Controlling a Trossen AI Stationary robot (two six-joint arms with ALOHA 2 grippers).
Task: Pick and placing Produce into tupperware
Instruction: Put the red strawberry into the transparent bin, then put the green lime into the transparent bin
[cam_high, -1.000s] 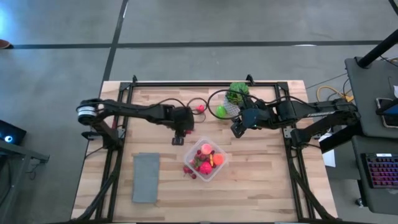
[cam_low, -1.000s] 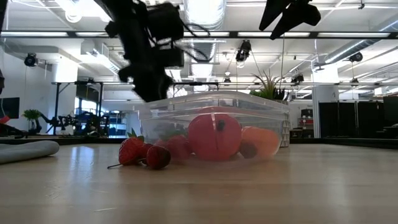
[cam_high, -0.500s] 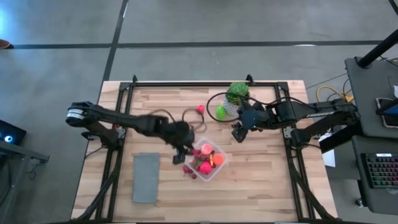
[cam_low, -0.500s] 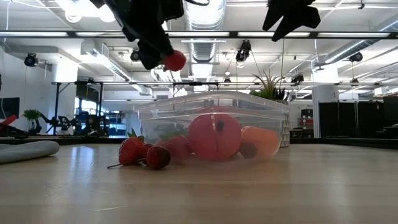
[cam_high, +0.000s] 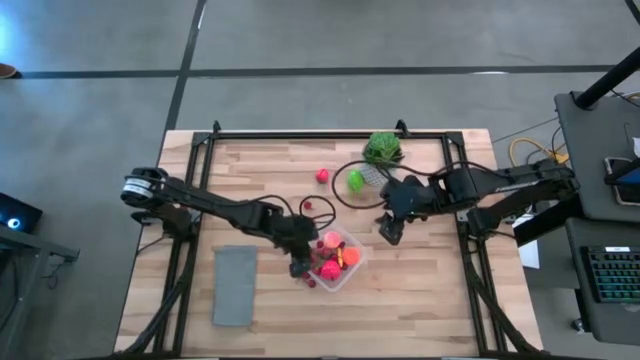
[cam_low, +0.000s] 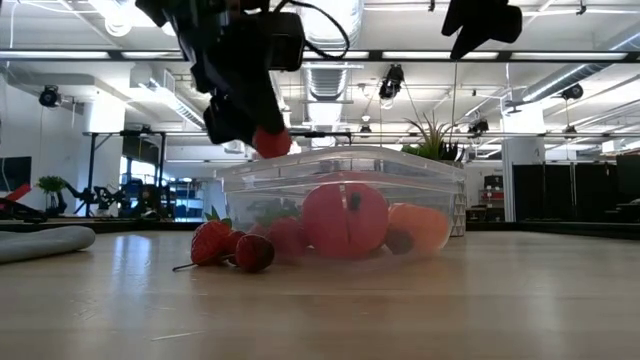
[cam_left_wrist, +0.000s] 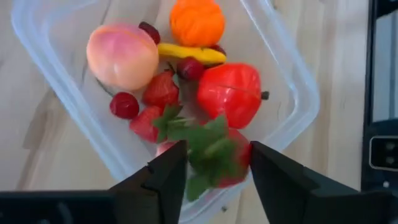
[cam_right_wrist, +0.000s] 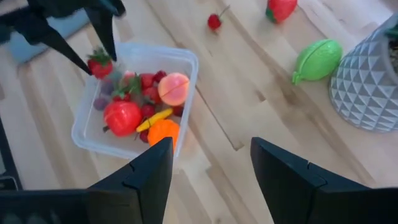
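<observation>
The clear tupperware (cam_high: 335, 258) sits mid-table and holds a pink peach (cam_left_wrist: 122, 56), an orange piece (cam_left_wrist: 197, 20), a yellow piece, a red tomato and several berries. My left gripper (cam_high: 303, 262) hovers over its left rim, shut on a red strawberry (cam_low: 270, 142). A few berries (cam_low: 225, 246) lie on the table beside the box. A bright green piece (cam_high: 355, 180), another strawberry (cam_high: 322, 176) and a cherry (cam_right_wrist: 214, 22) rest on the wood farther back. My right gripper (cam_high: 390, 230) hangs open and empty to the right of the box. My left gripper pinches the strawberry between its two fingers (cam_left_wrist: 163, 174), which come from above and point down. The leafy green cap (cam_left_wrist: 202, 138) faces up toward the wrist, with the red body (cam_left_wrist: 240, 163) against one finger. The berry is lifted clear, above the tupperware's rim (cam_low: 245, 165).
A spiky green plant in a white pot (cam_high: 382, 150) stands near the table's far edge, close to the right arm. A flat grey rectangle (cam_high: 234, 285) lies near the left front. Bare wood stretches in front of the box and to its right.
My left gripper lifted a strawberry off the table beyond the box. It carried the berry toward the near edge until it was over the tupperware's left rim, rising first and then dropping lower. My right gripper shifted a little toward the near edge.
</observation>
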